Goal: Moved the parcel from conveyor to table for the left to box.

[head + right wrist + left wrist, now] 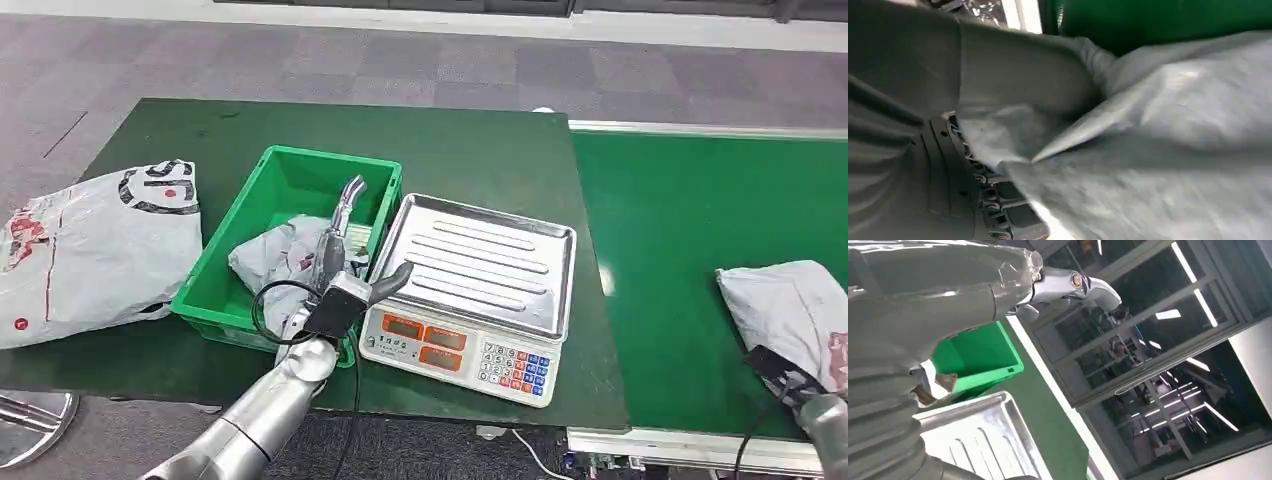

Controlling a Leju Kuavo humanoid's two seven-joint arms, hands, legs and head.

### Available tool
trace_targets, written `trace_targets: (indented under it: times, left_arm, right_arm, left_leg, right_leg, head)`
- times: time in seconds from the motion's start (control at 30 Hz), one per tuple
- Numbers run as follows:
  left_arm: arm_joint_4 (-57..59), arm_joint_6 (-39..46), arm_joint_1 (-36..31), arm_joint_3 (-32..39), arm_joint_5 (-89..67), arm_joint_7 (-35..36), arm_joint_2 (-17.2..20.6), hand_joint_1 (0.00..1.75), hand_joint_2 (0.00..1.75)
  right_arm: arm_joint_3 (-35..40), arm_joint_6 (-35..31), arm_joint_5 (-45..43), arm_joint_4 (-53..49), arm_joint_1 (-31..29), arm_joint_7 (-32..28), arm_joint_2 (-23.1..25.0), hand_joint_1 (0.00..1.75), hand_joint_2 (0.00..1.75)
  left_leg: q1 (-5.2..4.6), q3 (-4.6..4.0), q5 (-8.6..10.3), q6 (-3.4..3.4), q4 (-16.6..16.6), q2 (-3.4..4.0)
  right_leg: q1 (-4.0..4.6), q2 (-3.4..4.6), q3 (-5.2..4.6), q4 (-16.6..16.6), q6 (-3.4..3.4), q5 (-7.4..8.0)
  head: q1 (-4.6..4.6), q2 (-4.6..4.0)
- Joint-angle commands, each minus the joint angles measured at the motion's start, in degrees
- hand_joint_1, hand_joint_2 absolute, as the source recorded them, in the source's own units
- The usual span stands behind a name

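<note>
My left robot hand (345, 250) hangs over the green bin (262, 205), its fingers (350, 195) stretched apart and pointing toward the far wall of the bin, its thumb (392, 280) jutting out toward the scale (470, 280); it holds nothing. Under it, inside the bin, lies a crumpled grey parcel (268, 258). In the left wrist view the same fingers (1073, 285) reach out over the bin's green wall (980, 357), with the ribbed steel tray (983, 437) of the scale just beside.

My right robot hand (790, 378) sits at the near edge of the conveyor belt (680, 210), pressed against a second grey parcel (790, 305) that lies on the belt (this is the one to be moved). In the right wrist view the dark fingers (998, 200) are tucked against the parcel's wrinkled grey plastic (1168, 130), but I cannot tell whether they grip it or only touch it.

The scale stands on the green counter (470, 150) between the bin and the belt, its tray bare and its keypad (512, 367) facing me. At the counter's left end, right beside the bin, a large white bag with red and black print (95, 250) lies partly over the edge.
</note>
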Motion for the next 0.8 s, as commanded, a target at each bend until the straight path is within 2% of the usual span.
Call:
trace_targets:
  times: [0.03, 0.07, 0.2, 0.23, 0.3, 0.33, 0.43, 0.47, 0.53, 0.6, 0.63, 0.8]
  left_arm:
    - [-0.22, 1.60, 0.06, -3.14, 0.01, 0.30, 3.63, 0.00, 1.75]
    - [-0.22, 1.60, 0.06, -3.14, 0.01, 0.30, 3.63, 0.00, 1.75]
    - [-2.42, 4.62, 1.45, -2.36, -0.55, 0.30, 3.97, 0.00, 1.75]
    - [-3.48, 6.01, 1.82, -2.02, -0.14, 0.30, 3.91, 0.00, 1.75]
    - [-3.71, 6.28, 1.82, -1.82, 0.25, 0.30, 3.73, 0.00, 1.75]
    - [-3.74, 6.65, 1.61, -1.46, 0.68, 0.30, 3.28, 0.00, 1.75]
    - [-4.02, 6.69, 1.39, -1.30, 1.25, 0.30, 2.79, 0.00, 1.75]
    - [-4.43, 6.76, 1.41, -1.32, 1.57, 0.30, 2.81, 0.00, 1.75]
    - [-4.25, 6.75, 1.08, -1.49, 1.61, 0.30, 2.53, 0.00, 1.75]
    - [-4.36, 6.92, 0.94, -1.77, 1.66, 0.30, 2.36, 0.00, 1.75]
    - [-4.80, 7.34, 0.85, -2.06, 1.94, 0.30, 2.40, 0.00, 1.75]
    - [-6.20, 7.60, 0.67, -1.83, 2.97, 0.30, 2.52, 0.00, 1.75]
  right_arm:
    - [-2.22, -9.77, -2.98, -2.79, -6.04, -9.11, 7.29, 1.75, 1.75]
    - [-2.22, -9.77, -2.98, -2.79, -6.04, -9.11, 7.29, 1.75, 1.75]
    - [-6.87, -19.73, -10.67, -9.09, -8.55, -21.69, 11.20, 1.75, 1.75]
    - [-9.19, -21.00, -16.46, -14.41, -7.41, -28.49, 12.64, 1.75, 1.75]
    - [-9.65, -21.39, -18.58, -18.18, -6.64, -30.21, 13.28, 1.75, 1.75]
    - [-10.31, -22.69, -22.77, -24.99, -4.18, -35.49, 14.30, 1.75, 1.75]
    - [-9.74, -22.30, -27.45, -37.89, 0.52, -37.94, 15.77, 1.75, 1.75]
    - [-8.57, -22.43, -31.27, -43.69, 2.41, -41.99, 16.25, 1.75, 1.75]
    - [-6.54, -23.30, -33.24, -50.09, 4.17, -43.97, 16.82, 1.75, 1.75]
    - [-4.16, -23.61, -34.38, -54.22, 5.11, -46.19, 17.61, 1.75, 1.75]
    - [-0.32, -24.31, -34.25, -57.47, 6.17, -47.42, 17.64, 1.75, 1.75]
    - [12.83, -24.48, -27.45, -57.92, 5.39, -47.23, 18.55, 1.75, 1.75]
  left_leg:
    - [0.08, 0.17, -0.06, -0.16, -0.04, 0.30]
    - [0.10, 0.27, -0.08, -0.24, -0.08, 0.44]
    - [0.02, 0.13, -0.06, -0.16, -0.04, 0.52]
    - [0.05, 0.21, -0.10, -0.24, -0.04, 0.69]
    - [0.03, 0.10, -0.01, -0.18, -0.04, 0.41]
    - [0.06, 0.15, -0.03, -0.25, -0.03, 0.44]
    - [0.05, 0.06, 0.07, -0.18, -0.04, 0.12]
    - [0.07, 0.10, 0.06, -0.21, -0.05, 0.12]
    - [0.04, 0.00, 0.10, -0.21, -0.05, -0.12]
    - [0.04, 0.02, 0.08, -0.22, -0.04, -0.06]
    - [0.08, 0.12, 0.01, -0.30, -0.02, -0.05]
    - [0.09, -0.01, 0.03, -0.25, -0.03, 0.06]
  right_leg:
    - [0.04, 0.43, 0.09, -0.08, -0.05, 0.07]
    - [0.05, 0.64, 0.14, -0.14, -0.07, 0.11]
    - [0.00, 0.63, -0.03, -0.02, -0.05, 0.12]
    - [0.02, 0.87, 0.01, -0.03, -0.08, 0.15]
    - [0.01, 0.56, -0.05, 0.00, -0.06, 0.10]
    - [0.03, 0.63, 0.00, -0.01, -0.08, 0.09]
    - [0.01, 0.21, -0.03, 0.01, -0.06, 0.05]
    - [0.02, 0.25, 0.00, 0.00, -0.07, 0.05]
    - [0.00, -0.01, -0.04, 0.03, -0.07, 0.00]
    - [-0.01, 0.07, -0.04, 0.04, -0.07, -0.01]
    - [0.01, 0.15, 0.07, 0.04, -0.09, -0.06]
    - [0.05, 0.21, -0.06, 0.02, -0.11, -0.01]
  head:
    - [0.00, 0.00]
    - [0.00, 0.00]
    - [0.00, 0.00]
    - [0.00, 0.00]
    - [0.00, 0.00]
    - [0.00, 0.00]
    - [0.00, 0.00]
    - [-0.02, 0.00]
    - [-0.02, 0.00]
    - [-0.02, 0.00]
    - [0.00, 0.00]
    - [0.00, 0.00]
